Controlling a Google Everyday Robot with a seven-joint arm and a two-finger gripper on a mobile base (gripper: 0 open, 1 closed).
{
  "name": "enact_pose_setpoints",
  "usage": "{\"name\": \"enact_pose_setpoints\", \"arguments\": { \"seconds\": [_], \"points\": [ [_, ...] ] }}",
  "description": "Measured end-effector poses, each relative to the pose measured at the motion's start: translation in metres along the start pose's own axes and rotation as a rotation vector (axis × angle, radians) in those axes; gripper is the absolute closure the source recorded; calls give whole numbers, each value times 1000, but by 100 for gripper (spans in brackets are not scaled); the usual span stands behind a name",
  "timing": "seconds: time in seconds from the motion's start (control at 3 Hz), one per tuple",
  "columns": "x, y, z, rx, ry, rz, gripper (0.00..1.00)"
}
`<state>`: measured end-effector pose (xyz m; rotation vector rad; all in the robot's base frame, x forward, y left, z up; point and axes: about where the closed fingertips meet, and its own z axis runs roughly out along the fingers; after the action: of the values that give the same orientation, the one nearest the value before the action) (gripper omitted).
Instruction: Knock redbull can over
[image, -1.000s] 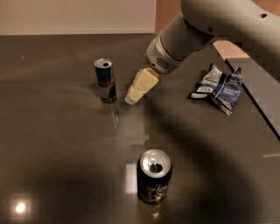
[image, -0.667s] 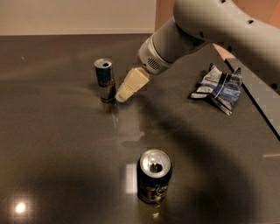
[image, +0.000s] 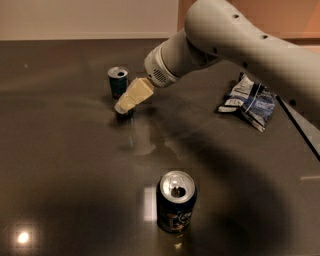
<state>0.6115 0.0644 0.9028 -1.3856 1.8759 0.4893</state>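
Likely an office snack area: dark glossy table, chip bag, soda can, gripper at the redbull can.

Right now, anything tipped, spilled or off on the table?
Nothing spilled or tipped. The redbull can and the soda can both stand upright. The gripper sits in front of the redbull can's lower half, contact unclear. Only a crumpled snack bag lies flat at the right.

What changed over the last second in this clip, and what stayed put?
The gripper swung left over the table to the redbull can. Its tip now overlaps the can's lower half, though I cannot tell whether they touch. Nothing was grasped or released. The redbull can is still upright in its place, and the dark soda can and crumpled snack bag have not moved.
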Motion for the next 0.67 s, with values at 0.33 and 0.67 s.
{"name": "enact_pose_setpoints", "arguments": {
  "seconds": [0.33, 0.67],
  "points": [
    [-7, -2, 14, -6, -35, 22, 0],
    [-13, -6, 23, -16, -61, 43, 0]
  ]
}}
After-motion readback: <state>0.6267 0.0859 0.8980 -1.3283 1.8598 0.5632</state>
